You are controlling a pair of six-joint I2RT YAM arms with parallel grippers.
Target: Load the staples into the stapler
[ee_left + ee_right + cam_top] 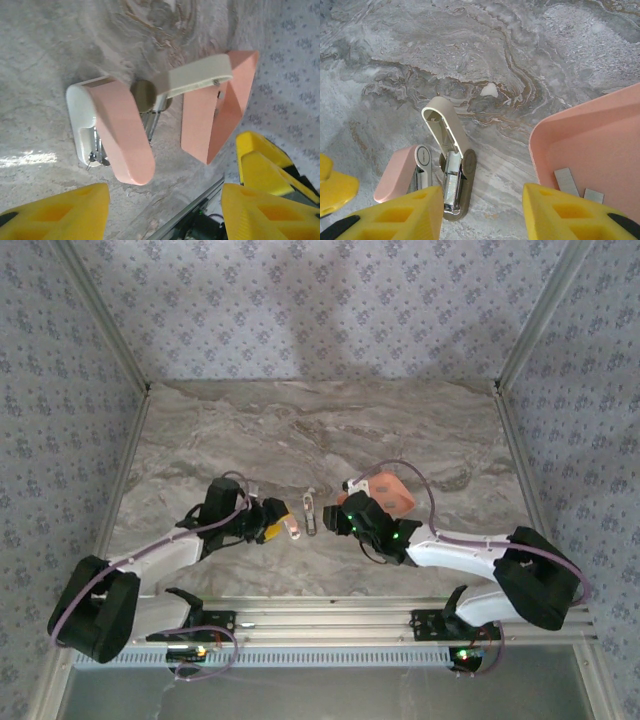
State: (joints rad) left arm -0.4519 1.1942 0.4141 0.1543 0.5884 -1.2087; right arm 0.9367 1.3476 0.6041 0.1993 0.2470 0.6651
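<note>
We see the staples lying flat in the pink tray, just right of our right jaws, long side pointing ahead. Those jaws are part open and empty. Our left jaws, also empty, hang beside the pink stapler.

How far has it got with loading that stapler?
Done: the stapler lies flipped open on the table, its metal channel exposed. In hand: nothing; the right gripper hovers open above it, beside the pink tray. To do: the staples lie in the tray, to be picked, slid in, and the stapler closed.
</note>
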